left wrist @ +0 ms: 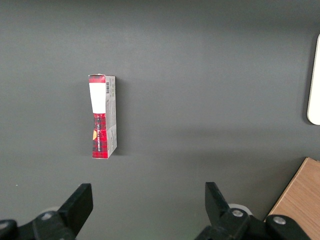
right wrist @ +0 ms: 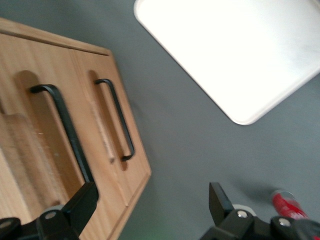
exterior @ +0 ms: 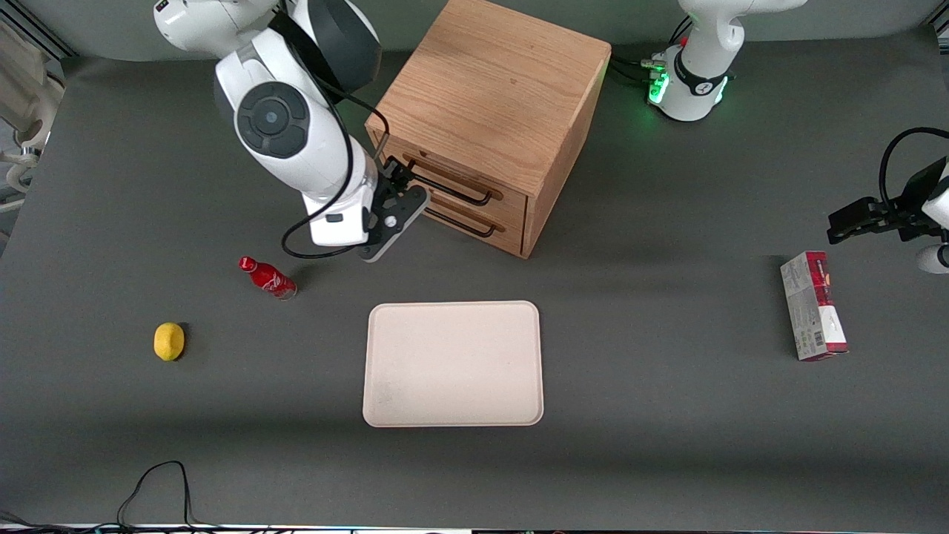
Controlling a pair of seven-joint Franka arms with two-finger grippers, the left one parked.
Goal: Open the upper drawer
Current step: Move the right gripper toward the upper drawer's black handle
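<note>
A dark grey tabletop (exterior: 667, 460) is carrying a wooden cabinet (exterior: 493, 111); a pale tray (exterior: 453, 363) is lying nearer the camera than it; a red bottle (exterior: 268, 277) and yellow lemon (exterior: 169, 341) are lying toward the working arm's end; a red-and-white carton (exterior: 812, 305) is lying toward the parked arm's end; the pincer (exterior: 397, 211) is hovering just in front of the cabinet's drawers.

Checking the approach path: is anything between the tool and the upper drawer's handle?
Nothing: in the right wrist view the open tool is still above the upper drawer, clear of its black handle.
</note>
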